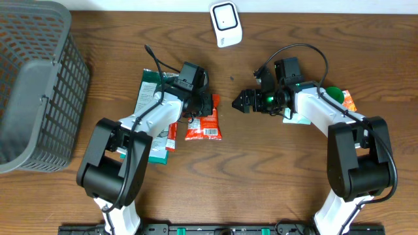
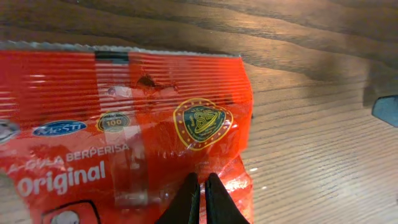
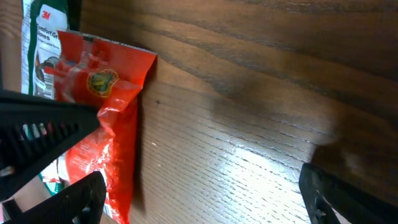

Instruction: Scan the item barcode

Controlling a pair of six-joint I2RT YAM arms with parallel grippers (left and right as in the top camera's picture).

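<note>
The item is a red snack packet (image 1: 204,125) lying on the wooden table, with its barcode label (image 1: 210,132) facing up at its near end. My left gripper (image 1: 210,106) is at the packet's far edge. In the left wrist view its fingertips (image 2: 202,199) are shut, pinching a fold of the red packet (image 2: 124,99). My right gripper (image 1: 236,103) hovers just right of the packet, jaws wide open and empty (image 3: 199,199). From there the packet (image 3: 115,124) looks crumpled and partly raised. A white scanner (image 1: 225,25) stands at the back centre.
A grey mesh basket (image 1: 36,85) fills the left side. Green packets (image 1: 149,91) lie under my left arm. A green and orange item (image 1: 341,98) sits behind my right arm. Bare wood lies between the two grippers and toward the front.
</note>
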